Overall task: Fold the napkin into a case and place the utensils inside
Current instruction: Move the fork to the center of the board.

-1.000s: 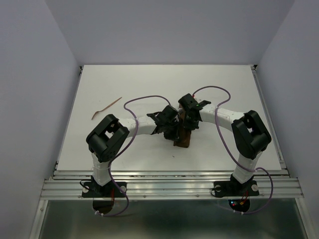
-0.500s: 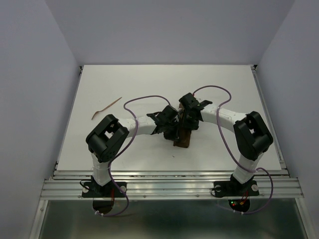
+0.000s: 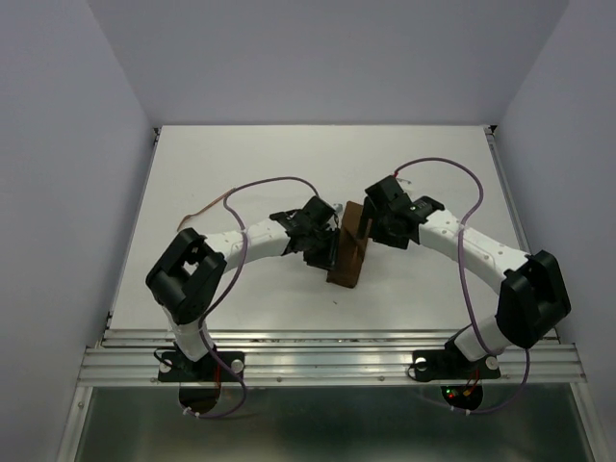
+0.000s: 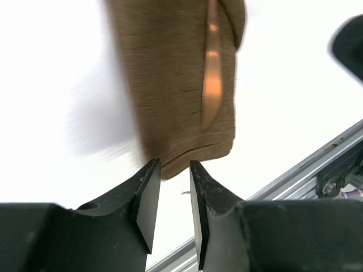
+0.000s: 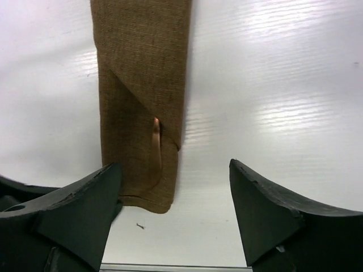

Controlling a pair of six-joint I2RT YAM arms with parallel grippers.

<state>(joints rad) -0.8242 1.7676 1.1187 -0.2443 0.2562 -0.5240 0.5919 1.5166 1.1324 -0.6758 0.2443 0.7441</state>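
Centrally on a flat white tabletop, boxed by pale lavender walls, lies a narrow dark brown folded cloth case.
A thin coppery stick utensil sits tucked in its fold; the left gripper has its jaws slightly apart at the case's end, the right gripper has them wide, both empty.

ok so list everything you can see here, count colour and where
case: 1, dark brown, folded cloth mid-table between the grippers
utensil in case: 1, reddish-brown, tucked in the fold, part showing
loose utensil: 1, reddish-brown, table's left side, far end by the left arm's cable
table: 1, white
rail: 1, silver, near edge
cables: 2, purple, one per arm
left gripper: 1, black, narrowly open, at the case's end
right gripper: 1, black, wide open, beside the case
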